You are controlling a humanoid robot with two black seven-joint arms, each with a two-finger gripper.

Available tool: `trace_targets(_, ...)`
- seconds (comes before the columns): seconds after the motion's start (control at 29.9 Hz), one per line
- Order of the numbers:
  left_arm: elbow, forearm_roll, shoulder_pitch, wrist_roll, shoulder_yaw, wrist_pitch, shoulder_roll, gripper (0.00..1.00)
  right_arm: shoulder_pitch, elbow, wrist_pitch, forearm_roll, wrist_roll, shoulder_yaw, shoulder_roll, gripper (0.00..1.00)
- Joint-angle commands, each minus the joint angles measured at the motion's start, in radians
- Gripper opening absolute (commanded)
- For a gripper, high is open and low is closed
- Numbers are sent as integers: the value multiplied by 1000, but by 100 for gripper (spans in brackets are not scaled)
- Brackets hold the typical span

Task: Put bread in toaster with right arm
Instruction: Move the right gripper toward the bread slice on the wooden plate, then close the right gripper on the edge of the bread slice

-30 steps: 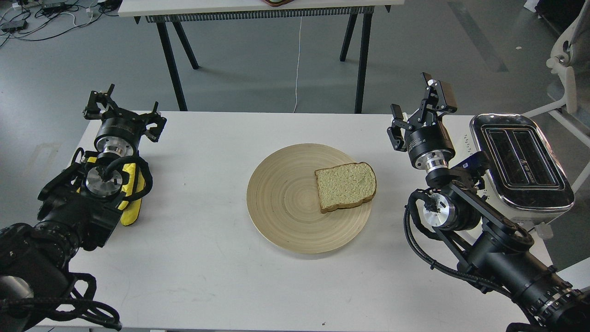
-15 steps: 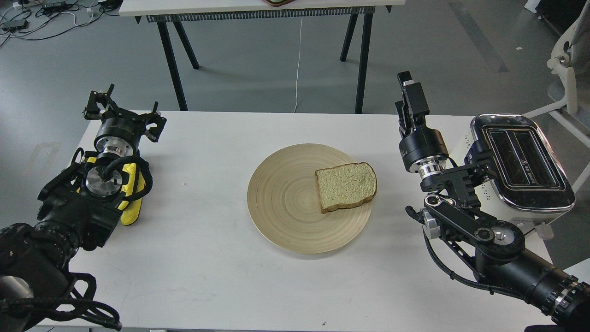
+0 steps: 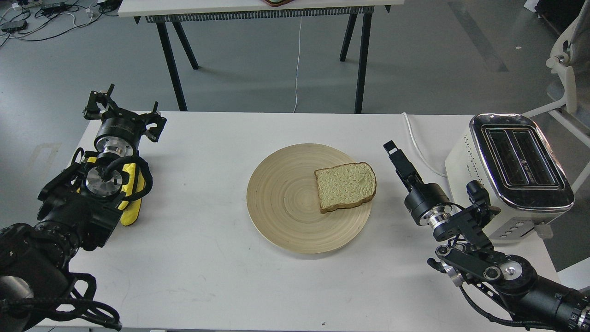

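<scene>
The bread (image 3: 345,185) lies flat on the right part of a round wooden plate (image 3: 286,203) in the middle of the white table. The cream toaster (image 3: 516,170) with its chrome top and two dark slots stands at the table's right edge. My right gripper (image 3: 394,154) hangs low over the table between the plate and the toaster, just right of the bread and apart from it. It is seen side-on as one slim black piece, so I cannot tell its fingers apart. My left gripper (image 3: 124,110) is open and empty at the far left.
A white cable (image 3: 417,147) runs from the toaster to the table's back edge, behind the right gripper. A yellow object lies under the left arm. A second table stands behind on black legs (image 3: 362,60). A white chair (image 3: 569,60) is at the far right.
My right arm has dropped and folded down. Its gripper went from upright beside the toaster to low over the table near the bread. The left arm and the bread have not moved.
</scene>
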Motion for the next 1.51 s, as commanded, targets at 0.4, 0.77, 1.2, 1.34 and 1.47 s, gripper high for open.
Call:
trace_targets(0.4, 0, 0, 0, 0, 0, 0, 0, 100, -19, -154, 0, 10, 0, -33, 100, 87)
trace_targets(0.77, 0, 0, 0, 0, 0, 0, 0, 100, -17, -156, 0, 12, 0, -50, 126, 68)
trace_targets(1.2, 0, 0, 0, 0, 0, 0, 0, 100, -19, -160, 0, 10, 0, -52, 126, 65)
trace_targets(1.34, 0, 0, 0, 0, 0, 0, 0, 100, -17, -160, 0, 12, 0, -81, 125, 63)
trace_targets(1.47, 0, 0, 0, 0, 0, 0, 0, 100, -17, -162, 0, 10, 0, -85, 126, 60)
